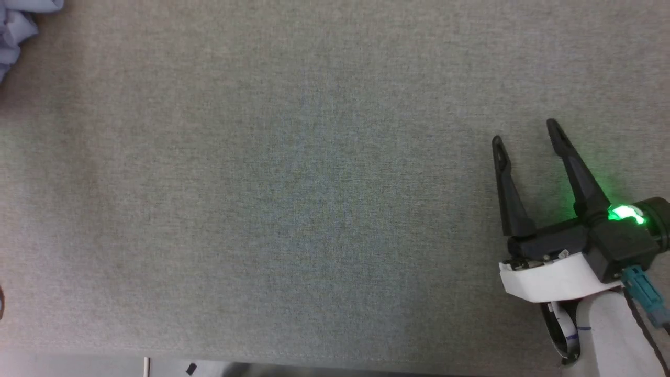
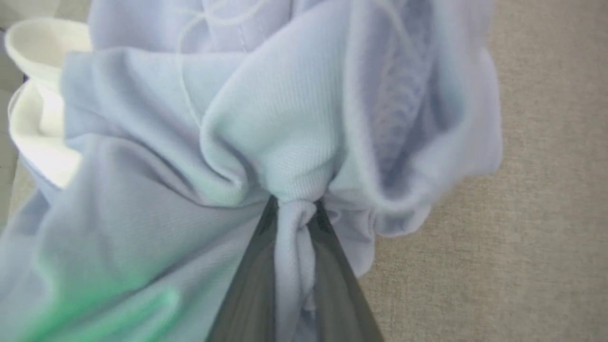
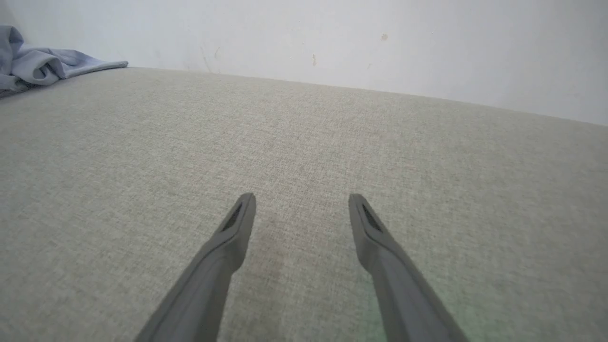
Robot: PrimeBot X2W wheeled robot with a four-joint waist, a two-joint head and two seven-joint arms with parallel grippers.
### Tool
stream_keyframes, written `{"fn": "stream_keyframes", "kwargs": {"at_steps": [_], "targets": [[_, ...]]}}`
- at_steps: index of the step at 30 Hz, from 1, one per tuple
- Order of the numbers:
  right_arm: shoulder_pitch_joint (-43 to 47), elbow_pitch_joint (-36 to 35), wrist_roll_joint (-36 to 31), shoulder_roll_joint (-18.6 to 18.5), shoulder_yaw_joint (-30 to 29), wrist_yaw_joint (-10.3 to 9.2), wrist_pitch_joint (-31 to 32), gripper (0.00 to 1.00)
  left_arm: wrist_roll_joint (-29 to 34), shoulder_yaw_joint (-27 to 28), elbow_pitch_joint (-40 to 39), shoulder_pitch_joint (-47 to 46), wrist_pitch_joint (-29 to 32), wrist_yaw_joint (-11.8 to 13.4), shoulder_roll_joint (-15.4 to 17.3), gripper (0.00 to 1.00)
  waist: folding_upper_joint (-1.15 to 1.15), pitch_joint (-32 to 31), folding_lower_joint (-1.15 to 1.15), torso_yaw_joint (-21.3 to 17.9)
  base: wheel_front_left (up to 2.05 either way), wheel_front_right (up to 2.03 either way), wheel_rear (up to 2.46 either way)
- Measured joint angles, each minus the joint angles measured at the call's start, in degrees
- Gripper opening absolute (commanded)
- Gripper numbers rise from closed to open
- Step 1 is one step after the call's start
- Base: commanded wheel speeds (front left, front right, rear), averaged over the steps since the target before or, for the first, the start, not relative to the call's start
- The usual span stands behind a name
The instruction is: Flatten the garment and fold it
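Head view: pale grey-green fabric surface [image 1: 314, 183] across nearly the whole frame; the garment [image 1: 18, 26] is a light blue bunch at the far upper-left corner, cut off by the frame edge; right gripper [image 1: 525, 132] at lower right, fingers spread wide with nothing between them; green lamp [image 1: 625, 213] lit on its wrist. Judgement: the right arm is parked well away from the cloth, waiting for its own corner or hem.

Left wrist view: left gripper [image 2: 295, 209] closed narrow on a twisted fold of the garment [image 2: 285, 142]; cloth fans out from the pinch in deep creases; smooth white object [image 2: 38, 133] at the left edge. Judgement: the hold is on mid-fabric rather than a seam or shoulder, good for dragging the heap into open space but poor for spreading it. Whether the bunch is lifted or lying on the surface is hard to tell at this range; possibly partly lifted.

Right wrist view: right gripper [image 3: 301, 202] with both fingers well apart over bare surface; the garment [image 3: 42, 64] far off at upper left, crumpled beside the white wall [image 3: 332, 38].

Containers: the garment lies straight on the surface, not in a bin or basket, as far as these frames reach.

Stage: very early; flattening not yet begun, folding untouched.
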Motion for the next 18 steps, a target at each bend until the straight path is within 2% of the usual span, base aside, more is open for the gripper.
{"fn": "stream_keyframes", "kwargs": {"at_steps": [7, 12, 15, 18], "targets": [[0.8, 2.9, 0.8, 0.0, -0.9, 0.0, 0.0, 1.0, 2.3, -1.2, 1.0, -0.1, -18.5, 0.0, -0.7, 0.0, 0.0, -5.8, 0.0, 0.0, 0.0, 0.0, 0.0], [2.5, 4.8, 1.2, 0.0, -1.2, 0.0, 0.0, 1.0, 5.0, -3.7, -2.2, -2.0, -32.2, 0.0, -1.4, 0.0, 0.0, -11.7, -0.01, 0.0, 0.0, 0.0, 0.0], [3.5, 5.3, 1.7, 0.0, -1.5, 0.0, 0.0, 1.0, 6.2, -5.4, -3.5, -2.6, -37.2, 0.0, -2.8, 0.0, 0.0, -15.5, -0.01, 0.0, 0.0, 0.0, 0.0], [4.7, 5.8, 2.1, -0.1, -1.6, 0.0, 0.0, 1.0, 7.9, -7.7, -5.9, -2.7, -39.6, 0.0, -5.1, 0.0, 0.0, -19.2, -0.02, -0.2, 0.0, 0.0, 0.0]]}}
